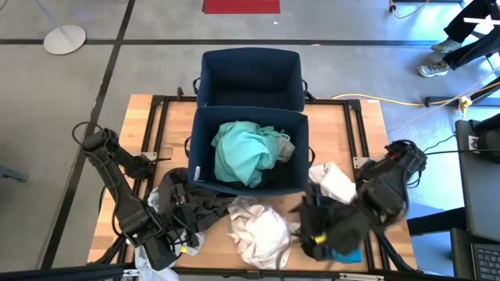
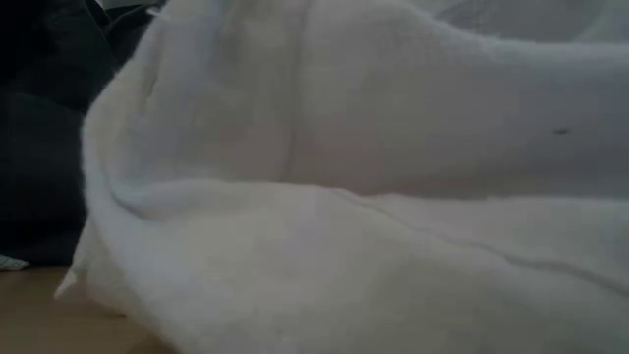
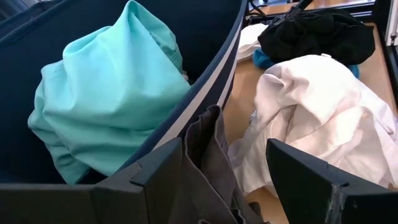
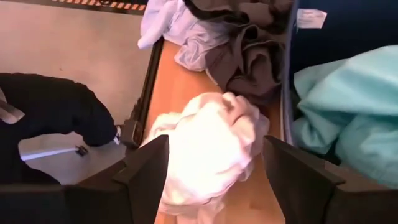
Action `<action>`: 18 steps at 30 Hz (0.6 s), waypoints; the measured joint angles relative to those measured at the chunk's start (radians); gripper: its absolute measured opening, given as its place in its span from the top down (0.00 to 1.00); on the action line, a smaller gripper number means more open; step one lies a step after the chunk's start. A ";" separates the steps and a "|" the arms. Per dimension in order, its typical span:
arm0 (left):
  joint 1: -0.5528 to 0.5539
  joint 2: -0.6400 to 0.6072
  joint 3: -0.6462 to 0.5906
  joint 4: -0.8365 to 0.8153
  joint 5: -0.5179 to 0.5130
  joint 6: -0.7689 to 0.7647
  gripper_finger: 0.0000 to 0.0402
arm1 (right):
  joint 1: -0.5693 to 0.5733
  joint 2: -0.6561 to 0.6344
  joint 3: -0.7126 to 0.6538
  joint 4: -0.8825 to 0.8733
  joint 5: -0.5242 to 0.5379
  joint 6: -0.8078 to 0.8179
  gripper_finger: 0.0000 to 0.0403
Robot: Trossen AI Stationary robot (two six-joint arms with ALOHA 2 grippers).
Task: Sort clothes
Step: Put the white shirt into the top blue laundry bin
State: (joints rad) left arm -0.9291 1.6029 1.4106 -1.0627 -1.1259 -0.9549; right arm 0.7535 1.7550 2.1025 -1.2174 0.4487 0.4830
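From above, two navy blue fabric bins stand end to end on the wooden table (image 1: 367,125); the farther bin (image 1: 251,76) looks empty, and the nearer bin (image 1: 248,152) holds a crumpled turquoise garment (image 1: 244,154) with a bit of grey cloth beside it. Along the front edge lie the rest of the clothes: a rumpled white garment (image 1: 262,228) in the middle, a dark grey garment (image 1: 199,204) to its left against the nearer bin's corner, and a smaller white piece (image 1: 334,181) near the right arm.

The left gripper (image 1: 173,234) is raised at the front left, over the dark grey garment. Its wrist camera shows what the overhead cannot — the two dark fingers (image 3: 303,174) spread wide, with grey folds rising between them but not pinched. That view also catches a black garment (image 3: 317,32) beyond the white one, with a scrap of teal-blue cloth (image 3: 261,59) peeking out beneath it.

The right gripper (image 1: 319,222) hangs at the front right, just beside the white garment. From its own camera the fingers (image 4: 298,174) stand apart around empty air, the white heap lying below them, untouched.

The table-level camera sees almost nothing else — white fabric fills it, with a dark shape at the left edge.
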 joint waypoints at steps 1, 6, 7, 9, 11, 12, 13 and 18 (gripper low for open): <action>0.000 0.000 0.000 0.000 0.000 -0.003 0.44 | 0.027 0.000 -0.016 -0.002 0.027 0.029 0.36; 0.000 0.000 0.000 -0.002 0.000 -0.011 0.44 | 0.129 0.000 -0.134 -0.006 0.113 0.207 0.36; 0.000 0.000 0.000 -0.002 0.000 -0.013 0.44 | 0.143 0.000 -0.164 -0.005 0.122 0.241 0.36; 0.000 0.000 0.000 -0.002 0.000 -0.017 0.44 | 0.167 0.000 -0.233 0.005 0.138 0.303 0.36; 0.000 0.000 0.000 -0.001 0.000 -0.019 0.44 | 0.183 0.000 -0.311 0.029 0.144 0.363 0.36; 0.000 0.000 0.000 -0.001 0.000 -0.024 0.44 | 0.188 0.000 -0.351 0.051 0.144 0.388 0.36; 0.000 0.000 0.000 -0.002 0.000 -0.027 0.44 | 0.192 0.001 -0.390 0.071 0.145 0.409 0.36; 0.000 0.000 0.000 -0.001 0.000 -0.028 0.44 | 0.193 0.002 -0.586 0.269 0.166 0.429 0.36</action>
State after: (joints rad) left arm -0.9287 1.6028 1.4105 -1.0641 -1.1263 -0.9833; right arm 0.9464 1.7565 1.5169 -0.9483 0.6148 0.9116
